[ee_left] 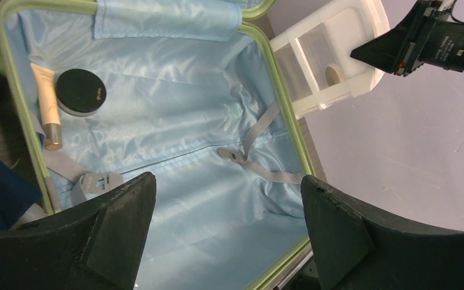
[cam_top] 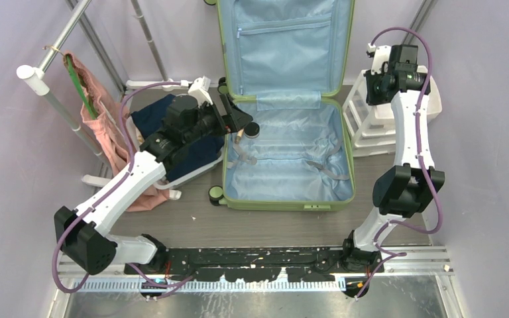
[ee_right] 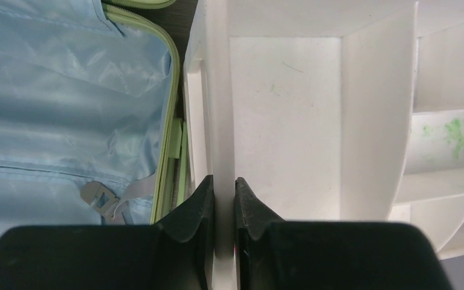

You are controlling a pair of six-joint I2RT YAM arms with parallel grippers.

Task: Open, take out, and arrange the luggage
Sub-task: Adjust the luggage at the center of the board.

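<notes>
The luggage [cam_top: 291,179] lies open on the table, its light-green lid standing against the back wall and its pale blue lining [ee_left: 175,109] bare. A black round compact [ee_left: 80,90] and a beige tube [ee_left: 48,106] lie in the base's left corner. My left gripper [ee_left: 226,205] hovers open over the base's left edge [cam_top: 242,122], with nothing between its fingers. My right gripper [ee_right: 223,181] is shut on the rim of a white drawer [ee_right: 220,90] unit's open top tray, to the right of the luggage [cam_top: 374,89].
The white drawer unit [cam_top: 371,126] stands to the right of the luggage; a small roll shows behind a clear panel below its open top tray. A white basket with navy clothing [cam_top: 166,109] sits on the left. A pink garment [cam_top: 109,132] hangs on a rack there.
</notes>
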